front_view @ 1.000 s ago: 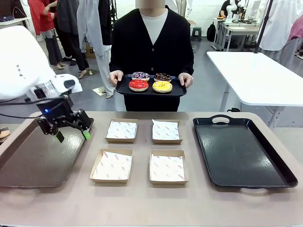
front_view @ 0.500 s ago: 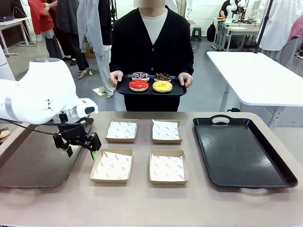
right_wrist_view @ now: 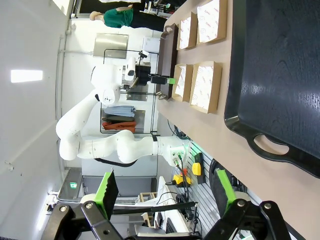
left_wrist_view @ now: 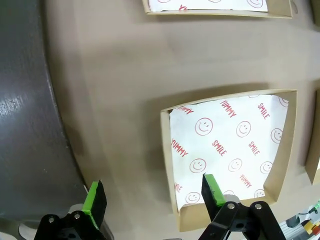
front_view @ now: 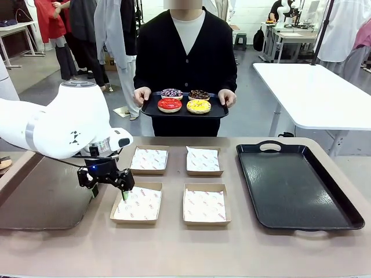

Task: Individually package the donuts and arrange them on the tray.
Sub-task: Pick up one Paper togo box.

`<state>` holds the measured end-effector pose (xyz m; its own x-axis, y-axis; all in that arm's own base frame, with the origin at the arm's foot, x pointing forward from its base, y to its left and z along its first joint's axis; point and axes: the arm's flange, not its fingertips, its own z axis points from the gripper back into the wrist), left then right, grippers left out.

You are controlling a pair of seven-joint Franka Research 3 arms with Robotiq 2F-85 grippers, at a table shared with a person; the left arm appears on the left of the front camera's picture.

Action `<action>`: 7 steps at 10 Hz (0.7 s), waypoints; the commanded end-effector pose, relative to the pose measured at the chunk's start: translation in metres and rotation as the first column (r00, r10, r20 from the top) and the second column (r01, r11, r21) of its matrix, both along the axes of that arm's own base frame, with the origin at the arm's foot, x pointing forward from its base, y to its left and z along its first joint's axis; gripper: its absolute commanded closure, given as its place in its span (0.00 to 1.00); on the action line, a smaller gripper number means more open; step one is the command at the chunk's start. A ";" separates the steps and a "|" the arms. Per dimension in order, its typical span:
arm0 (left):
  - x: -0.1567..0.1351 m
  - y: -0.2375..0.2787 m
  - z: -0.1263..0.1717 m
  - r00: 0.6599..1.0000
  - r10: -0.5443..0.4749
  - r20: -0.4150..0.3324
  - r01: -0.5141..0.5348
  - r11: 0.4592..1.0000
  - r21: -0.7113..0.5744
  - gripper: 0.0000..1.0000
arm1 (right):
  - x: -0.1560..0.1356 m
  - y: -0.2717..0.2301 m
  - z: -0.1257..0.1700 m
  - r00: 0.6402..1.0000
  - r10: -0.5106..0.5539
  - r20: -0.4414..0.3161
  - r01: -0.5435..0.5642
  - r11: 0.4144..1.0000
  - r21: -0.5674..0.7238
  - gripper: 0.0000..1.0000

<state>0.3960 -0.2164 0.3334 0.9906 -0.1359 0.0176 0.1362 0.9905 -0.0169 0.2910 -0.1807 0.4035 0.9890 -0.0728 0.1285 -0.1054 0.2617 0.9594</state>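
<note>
Several donuts, red [front_view: 170, 104], yellow [front_view: 199, 106], purple-white [front_view: 172, 92] and chocolate [front_view: 199, 94], lie on a small black tray [front_view: 184, 113] that a person holds at the table's far side. A large black tray [front_view: 295, 185] [right_wrist_view: 280, 75] lies on the table at the right. My left gripper [front_view: 109, 193] [left_wrist_view: 152, 197] hangs open and holds nothing, straddling the left wall of the near-left paper-lined box [front_view: 137, 202] [left_wrist_view: 230, 145]. Well off the table, my right gripper [right_wrist_view: 167, 192] stands open with nothing between its fingers.
Three more paper-lined boxes [front_view: 149, 159] [front_view: 203, 160] [front_view: 206, 204] sit mid-table. A brown tray [front_view: 40, 197] [left_wrist_view: 20, 125] lies at the table's left end, just beside my left gripper. A white table [front_view: 313, 92] stands behind at the right.
My left arm has swung right, off the brown tray, and its open gripper now hangs at the left edge of the near-left box. The person and the donuts have not moved.
</note>
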 end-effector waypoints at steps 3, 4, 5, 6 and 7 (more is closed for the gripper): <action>0.003 -0.020 -0.012 0.999 0.028 0.016 -0.028 1.000 0.001 0.00 | 0.001 0.000 0.001 1.000 -0.010 -0.004 0.010 1.000 0.003 0.00; 0.002 -0.022 -0.013 1.000 0.026 0.018 -0.026 1.000 -0.006 0.00 | 0.001 0.000 0.001 1.000 -0.010 -0.004 0.010 1.000 0.003 0.00; 0.002 -0.024 -0.013 0.999 0.031 0.021 -0.031 0.999 -0.022 0.00 | 0.001 0.000 0.001 1.000 -0.010 -0.004 0.010 1.000 0.003 0.00; 0.000 -0.025 -0.011 0.999 0.036 0.018 -0.035 0.999 -0.041 0.00 | 0.001 0.000 0.001 1.000 -0.010 -0.004 0.010 1.000 0.003 0.00; -0.003 -0.023 -0.006 0.999 0.039 0.001 -0.039 0.997 -0.069 0.00 | 0.001 0.000 0.001 1.000 -0.010 -0.004 0.010 1.000 0.003 0.00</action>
<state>0.3958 -0.2362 0.3233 0.9920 -0.1240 0.0222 0.1250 0.9908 -0.0519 0.2910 -0.1807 0.4035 0.9890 -0.0728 0.1285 -0.1054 0.2617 0.9594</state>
